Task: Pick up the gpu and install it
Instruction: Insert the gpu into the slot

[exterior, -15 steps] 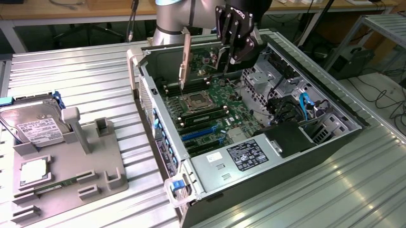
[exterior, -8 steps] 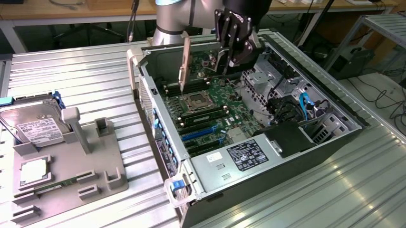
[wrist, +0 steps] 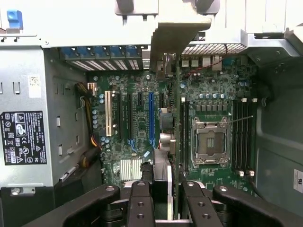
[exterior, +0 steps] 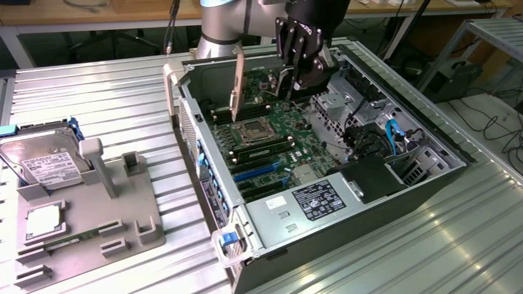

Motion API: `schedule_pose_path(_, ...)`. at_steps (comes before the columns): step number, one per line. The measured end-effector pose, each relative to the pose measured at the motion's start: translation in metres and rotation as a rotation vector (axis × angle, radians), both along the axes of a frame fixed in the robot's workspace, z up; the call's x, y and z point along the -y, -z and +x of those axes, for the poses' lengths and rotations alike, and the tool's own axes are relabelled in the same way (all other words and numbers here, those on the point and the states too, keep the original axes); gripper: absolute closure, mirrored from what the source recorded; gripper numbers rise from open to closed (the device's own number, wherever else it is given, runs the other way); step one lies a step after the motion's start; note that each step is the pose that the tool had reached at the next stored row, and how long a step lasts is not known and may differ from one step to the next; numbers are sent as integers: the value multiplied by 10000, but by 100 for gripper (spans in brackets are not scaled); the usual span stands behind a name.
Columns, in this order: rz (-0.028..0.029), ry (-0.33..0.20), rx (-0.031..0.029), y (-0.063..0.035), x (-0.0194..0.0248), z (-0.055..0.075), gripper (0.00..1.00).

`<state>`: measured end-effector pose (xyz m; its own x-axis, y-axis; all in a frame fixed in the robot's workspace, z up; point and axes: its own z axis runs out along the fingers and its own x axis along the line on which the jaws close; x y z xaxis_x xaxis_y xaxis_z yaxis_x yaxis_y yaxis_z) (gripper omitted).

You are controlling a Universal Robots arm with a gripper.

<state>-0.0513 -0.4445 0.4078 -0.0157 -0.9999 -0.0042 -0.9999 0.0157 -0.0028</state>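
Closest to where I stand is the open computer case, lying on its side with its insides facing up; it is the biggest thing on the ribbed metal table. At the exterior view's left, just beside the case, a grey parts holder sits on the table, with a silver hard drive propped at its far end.

Inside the case, a boxy power supply with a black label takes up the near corner. Beyond it the green motherboard covers the floor of the case, and the wrist view looks straight down on it.

Above the far half of the board hangs the black gripper. Its fingers are drawn in narrow and clamped on either side of the gpu, which it holds in the air on edge, above the board and not yet seated in any slot. From the exterior view the card's metal end bracket tilts down toward the case wall on the exterior view's left. Seen from the wrist, the card is a thin dark sliver running away from the fingers, with the pale bracket at its far end.

Below it lie the square CPU socket and the long expansion slots, one blue and one white.
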Motion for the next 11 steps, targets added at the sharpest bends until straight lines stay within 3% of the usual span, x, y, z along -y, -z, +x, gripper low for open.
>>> schedule_pose_path(11,1,0,0,56,0,0,72)
